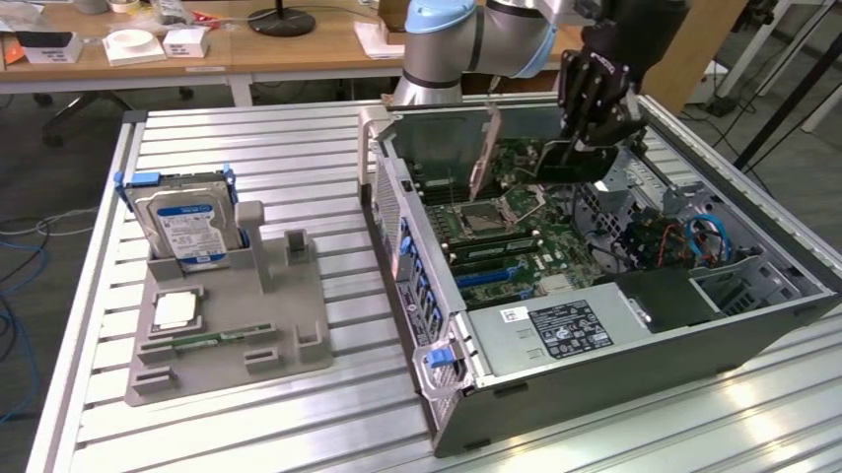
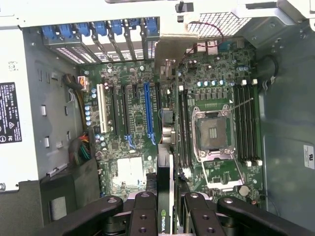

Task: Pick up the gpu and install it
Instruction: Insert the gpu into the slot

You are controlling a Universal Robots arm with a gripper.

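The gpu (image 2: 166,147) appears edge-on in the wrist view, a thin black card whose silver bracket (image 2: 170,46) reaches toward the case's rear slot openings. My gripper (image 2: 167,221) is shut on it, one black finger (image 2: 142,216) on each side. The card hangs over the motherboard (image 2: 123,142), between the blue expansion slot (image 2: 146,113) and the memory slots; whether it touches the board I cannot tell. In the exterior view my gripper (image 1: 586,148) is above the open computer case (image 1: 736,325), holding the dark gpu (image 1: 559,166) upright above the board.
On the exterior view's left, a grey fixture (image 1: 283,325) holds a blue-labelled hard drive (image 1: 191,222), a processor (image 1: 174,310) and a green memory stick (image 1: 211,340). The power supply (image 1: 566,325) fills the case's near end. The processor socket (image 2: 214,132) lies beside the card.
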